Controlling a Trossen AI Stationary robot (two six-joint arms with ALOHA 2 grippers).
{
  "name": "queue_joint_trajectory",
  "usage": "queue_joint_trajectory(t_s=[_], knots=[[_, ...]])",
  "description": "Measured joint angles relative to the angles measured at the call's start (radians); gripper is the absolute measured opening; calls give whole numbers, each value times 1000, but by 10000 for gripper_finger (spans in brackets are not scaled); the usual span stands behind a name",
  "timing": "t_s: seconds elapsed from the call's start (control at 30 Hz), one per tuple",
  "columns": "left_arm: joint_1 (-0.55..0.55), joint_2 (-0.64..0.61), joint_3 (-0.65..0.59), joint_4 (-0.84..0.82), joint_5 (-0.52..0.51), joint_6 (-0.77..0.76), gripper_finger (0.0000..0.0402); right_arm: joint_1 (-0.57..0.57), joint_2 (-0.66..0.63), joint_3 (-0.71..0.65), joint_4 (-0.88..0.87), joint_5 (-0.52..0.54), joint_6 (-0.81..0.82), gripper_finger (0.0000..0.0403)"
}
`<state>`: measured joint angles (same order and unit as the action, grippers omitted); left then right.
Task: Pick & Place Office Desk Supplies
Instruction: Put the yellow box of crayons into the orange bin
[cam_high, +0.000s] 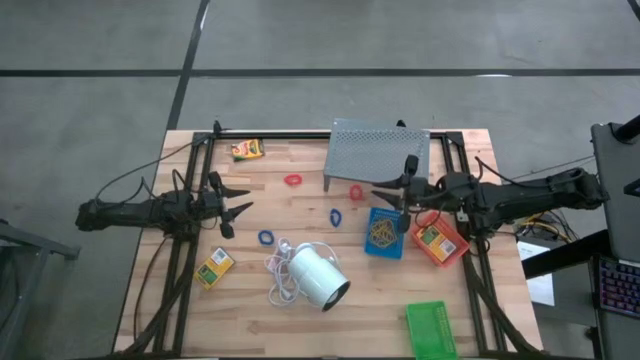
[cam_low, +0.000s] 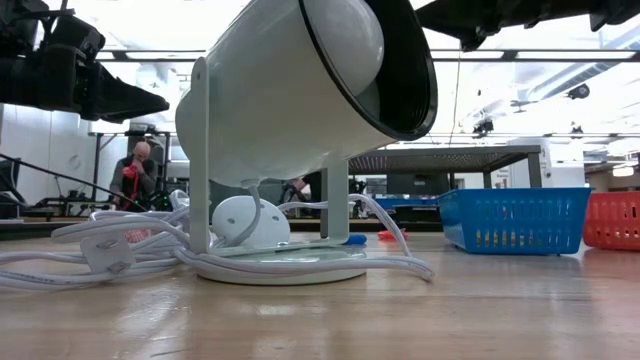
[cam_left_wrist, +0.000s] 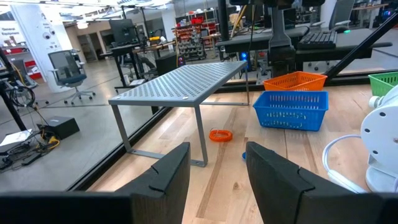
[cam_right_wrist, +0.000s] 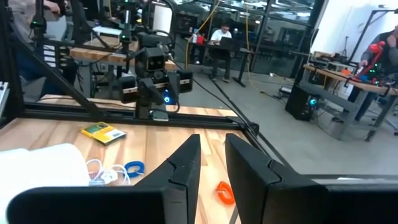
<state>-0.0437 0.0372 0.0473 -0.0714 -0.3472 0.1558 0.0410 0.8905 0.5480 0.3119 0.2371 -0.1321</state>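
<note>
Right gripper hovers over the blue tray, jaws narrowly parted, empty. Left gripper waits mid-bench, jaws spread.

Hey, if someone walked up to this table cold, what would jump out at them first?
Likely the big white lamp standing mid-table with its cord tangled beside it. Next, the grey perforated stand at the far edge, and the blue tray and red tray side by side on the right.
</note>
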Motion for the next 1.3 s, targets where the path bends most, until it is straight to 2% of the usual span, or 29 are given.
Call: queue_joint_trajectory(t_s=[0.37, 0.8, 1.03, 1.3], knots=[[0, 0, 0, 0, 0, 0, 159, 0, 1, 0, 0, -1, 1, 84], [0, -1, 0, 0, 0, 0, 159, 0, 1, 0, 0, -1, 1, 68], [0, 0, 0, 0, 0, 0, 159, 0, 1, 0, 0, -1, 1, 75], [1, 0, 0, 0, 3, -188, 159, 0, 1, 0, -1, -1, 1, 85]])
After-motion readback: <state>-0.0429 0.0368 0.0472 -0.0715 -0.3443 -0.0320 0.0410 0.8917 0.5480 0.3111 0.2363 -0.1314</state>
